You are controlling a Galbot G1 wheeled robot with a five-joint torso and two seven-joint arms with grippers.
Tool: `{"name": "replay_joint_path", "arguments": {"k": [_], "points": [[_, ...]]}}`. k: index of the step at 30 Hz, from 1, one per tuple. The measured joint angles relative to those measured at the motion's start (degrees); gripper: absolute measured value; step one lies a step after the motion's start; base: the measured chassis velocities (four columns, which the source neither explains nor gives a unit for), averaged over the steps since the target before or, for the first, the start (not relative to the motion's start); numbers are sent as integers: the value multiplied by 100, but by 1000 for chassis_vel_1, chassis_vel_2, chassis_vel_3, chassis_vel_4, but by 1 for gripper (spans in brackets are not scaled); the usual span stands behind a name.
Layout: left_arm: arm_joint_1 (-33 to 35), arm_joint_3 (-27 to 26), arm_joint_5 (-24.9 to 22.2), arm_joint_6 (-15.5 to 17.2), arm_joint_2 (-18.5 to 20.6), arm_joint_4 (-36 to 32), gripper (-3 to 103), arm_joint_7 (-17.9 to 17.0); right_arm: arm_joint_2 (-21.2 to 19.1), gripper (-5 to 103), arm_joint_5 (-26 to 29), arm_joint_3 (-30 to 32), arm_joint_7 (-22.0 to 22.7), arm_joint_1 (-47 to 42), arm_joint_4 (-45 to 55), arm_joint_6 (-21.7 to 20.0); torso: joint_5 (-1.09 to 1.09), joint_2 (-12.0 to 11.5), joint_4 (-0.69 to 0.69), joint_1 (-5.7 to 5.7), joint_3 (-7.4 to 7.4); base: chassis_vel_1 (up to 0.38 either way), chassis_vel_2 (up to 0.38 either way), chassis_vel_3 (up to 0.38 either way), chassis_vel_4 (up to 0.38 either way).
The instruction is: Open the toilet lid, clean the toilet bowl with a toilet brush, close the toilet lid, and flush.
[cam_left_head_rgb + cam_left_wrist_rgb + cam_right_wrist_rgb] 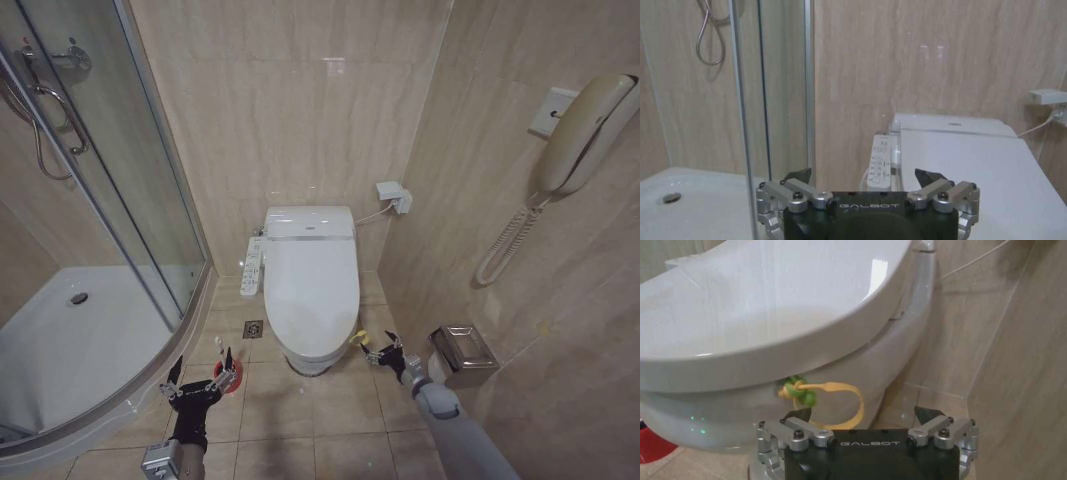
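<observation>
- Right wrist view showed the right gripper (867,416) spread wide with nothing between its fingers, low at the bottom centre of the frame, near a green-and-yellow pull loop (820,396) hanging from the front edge of the toilet lid (773,305).
- Head view placed that right gripper (385,352) at lower centre-right, just beside the front right corner of the toilet bowl (308,358), with the yellow loop (359,337) close by.
- The left gripper (203,377) hovered at lower left, fingers apart and holding nothing, right over the red holder cup (231,382) of the toilet brush.
- The lid (310,275) lay shut, so opening appeared to be the step in hand. I judged it best done by getting a finger through the loop, or closing on it, then lifting in an arc about the rear hinge rather than pulling straight forward.
- The bowl's inside was hidden under the lid. What stood in the red cup I could not tell clearly.
</observation>
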Motion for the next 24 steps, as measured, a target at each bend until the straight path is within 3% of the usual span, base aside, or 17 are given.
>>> {"name": "replay_joint_path", "arguments": {"k": [11, 24], "points": [[0, 0, 0, 0, 0, 0, 100, 0, 314, 100, -202, 28, 31, 460, -655, 87, 0, 0, 1, 0, 0, 0, 0, 0, 0], [0, 0, 0, 0, 0, 0, 100, 0, 259, 100, -229, 119, 31, 720, -924, 146, 0, 0, 0, 0, 0, 0, 0, 0, 0]]}}
